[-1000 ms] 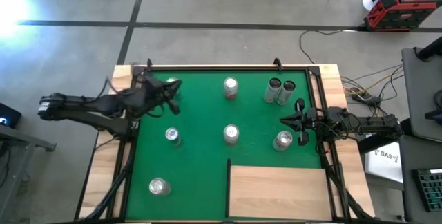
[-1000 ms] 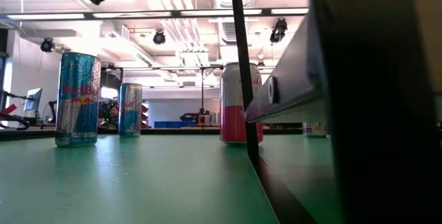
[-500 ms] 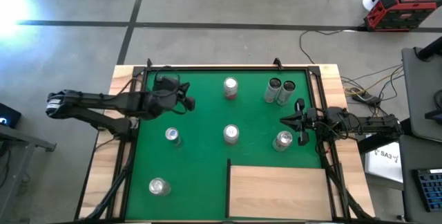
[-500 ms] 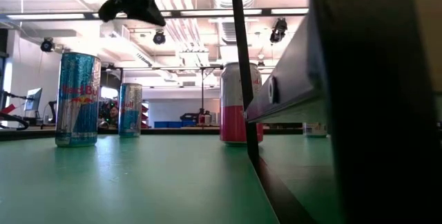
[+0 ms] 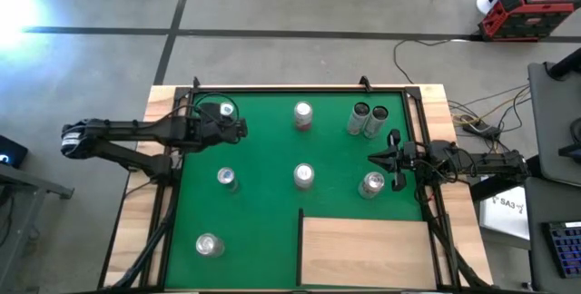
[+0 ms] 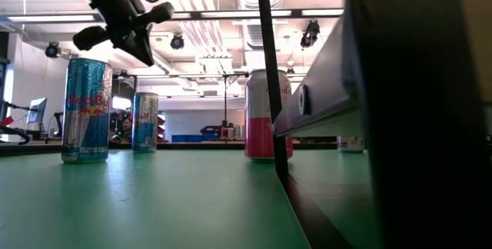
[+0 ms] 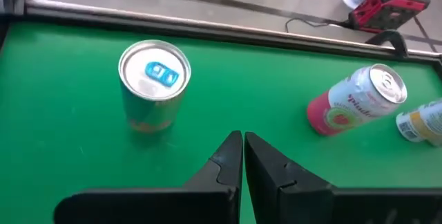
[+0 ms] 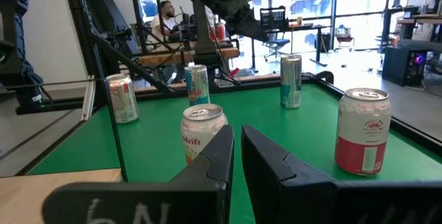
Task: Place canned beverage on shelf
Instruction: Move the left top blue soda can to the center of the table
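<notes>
**Cans stand on the green mat, shelf bare, both grippers closed on nothing**

The shelf (image 5: 363,250), a pale wooden panel with a dark edge, lies flat in the near right corner of the green mat (image 5: 263,203). No can is on it.

Eight cans stand on the mat. Nearest the shelf is one close to the right edge (image 5: 371,184), just beyond the panel's far edge. A second can (image 5: 304,175) stands in the middle of the mat, a third (image 5: 227,178) towards the left edge, and a fourth (image 5: 209,244) in the near left corner. Along the far edge stand a pink-and-white can (image 5: 302,114) and a pair touching each other (image 5: 369,119) towards the right. A blue-tabbed can (image 7: 154,84) stands in the far left corner.

The left gripper (image 5: 238,129) hangs in the air beside that far left can, its fingers (image 7: 228,158) pressed together and holding nothing. The right gripper (image 5: 375,157) waits by the right edge, near the can there, its fingers (image 8: 217,155) also together and empty.

A person sits at a desk in the room beyond the table (image 8: 166,18).
</notes>
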You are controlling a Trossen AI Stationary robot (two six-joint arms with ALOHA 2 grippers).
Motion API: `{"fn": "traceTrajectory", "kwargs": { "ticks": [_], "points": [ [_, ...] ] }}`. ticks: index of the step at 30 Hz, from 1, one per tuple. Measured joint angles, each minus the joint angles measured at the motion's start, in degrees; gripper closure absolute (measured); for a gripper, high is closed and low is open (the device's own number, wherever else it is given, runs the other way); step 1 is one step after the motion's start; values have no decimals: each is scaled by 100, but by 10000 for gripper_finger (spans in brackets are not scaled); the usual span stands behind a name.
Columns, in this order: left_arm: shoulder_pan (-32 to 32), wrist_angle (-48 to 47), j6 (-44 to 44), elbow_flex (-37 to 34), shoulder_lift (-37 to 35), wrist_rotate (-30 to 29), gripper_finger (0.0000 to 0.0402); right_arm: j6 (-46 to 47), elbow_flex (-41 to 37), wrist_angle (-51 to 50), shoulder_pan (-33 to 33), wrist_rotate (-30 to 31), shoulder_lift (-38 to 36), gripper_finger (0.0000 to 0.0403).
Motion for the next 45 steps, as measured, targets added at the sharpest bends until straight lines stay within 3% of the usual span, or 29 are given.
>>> {"fn": "traceTrajectory", "kwargs": {
  "ticks": [12,19,23,31,35,41,45],
  "points": [
    [33,1,-254,-4,144,149,396,-6,-1,-1,0,0,0,380],
    [33,734,1142,-4,473,199,392,0,-1,-1,-1,-1,0,380],
    [31,706,1789,142,734,439,392,-4,0,-1,-1,0,0,380],
    [31,-97,1658,1020,1233,769,392,-7,-1,-1,-1,-1,0,380],
    [31,-947,1667,1631,1617,953,392,-4,-2,-1,1,-2,0,380],
    [56,-2114,929,2377,2309,1358,392,-7,0,1,-1,0,0,380],
    [217,-2416,662,2503,2471,1740,387,-4,0,1,1,0,0,380]
  ]
}}
